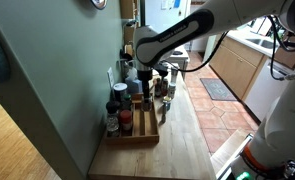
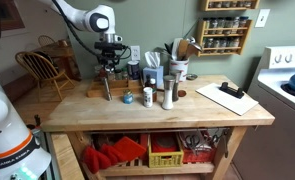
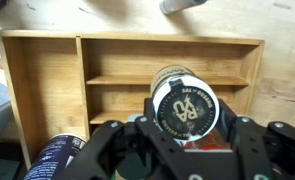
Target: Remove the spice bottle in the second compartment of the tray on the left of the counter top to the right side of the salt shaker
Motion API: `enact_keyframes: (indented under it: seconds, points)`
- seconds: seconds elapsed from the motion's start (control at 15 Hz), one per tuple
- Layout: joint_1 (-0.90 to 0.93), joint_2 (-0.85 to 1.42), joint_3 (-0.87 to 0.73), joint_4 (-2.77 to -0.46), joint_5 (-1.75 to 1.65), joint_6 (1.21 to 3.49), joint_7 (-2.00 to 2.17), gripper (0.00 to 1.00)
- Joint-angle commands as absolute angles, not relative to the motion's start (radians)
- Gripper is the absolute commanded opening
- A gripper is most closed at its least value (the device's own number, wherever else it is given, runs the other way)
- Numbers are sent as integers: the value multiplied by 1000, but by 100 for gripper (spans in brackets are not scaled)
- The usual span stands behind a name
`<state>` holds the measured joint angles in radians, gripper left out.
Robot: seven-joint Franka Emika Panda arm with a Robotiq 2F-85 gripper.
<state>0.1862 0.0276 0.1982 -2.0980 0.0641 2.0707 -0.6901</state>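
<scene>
The spice bottle (image 3: 184,103), a short jar with a dark printed cap, sits slightly tilted between my fingers over the tray's middle compartments. My gripper (image 3: 190,132) is closed on its sides and is held above the wooden tray (image 3: 42,90). In both exterior views the gripper (image 1: 144,92) (image 2: 107,85) is low over the tray (image 1: 147,135) (image 2: 93,93), which is at one end of the counter top (image 1: 182,140) (image 2: 192,108). A tall metal shaker (image 2: 168,93) stands mid-counter, apart from the tray.
Several taller dark-lidded bottles (image 1: 118,110) fill the tray's wall side. A dark blue canister stands beside my left finger. A small blue jar (image 2: 128,98), a utensil holder (image 2: 177,62) and a clipboard (image 2: 225,97) stand on the counter.
</scene>
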Motion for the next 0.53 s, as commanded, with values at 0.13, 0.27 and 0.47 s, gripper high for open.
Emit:
enact_keyframes:
  seconds: [0.13, 0.27, 0.47]
  points:
    - [137, -52, 141, -2099, 91, 1954, -570, 34]
    - [118, -74, 117, -2110, 59, 1937, -493, 34]
    - [115, -48, 107, -2087, 52, 1951, -486, 59]
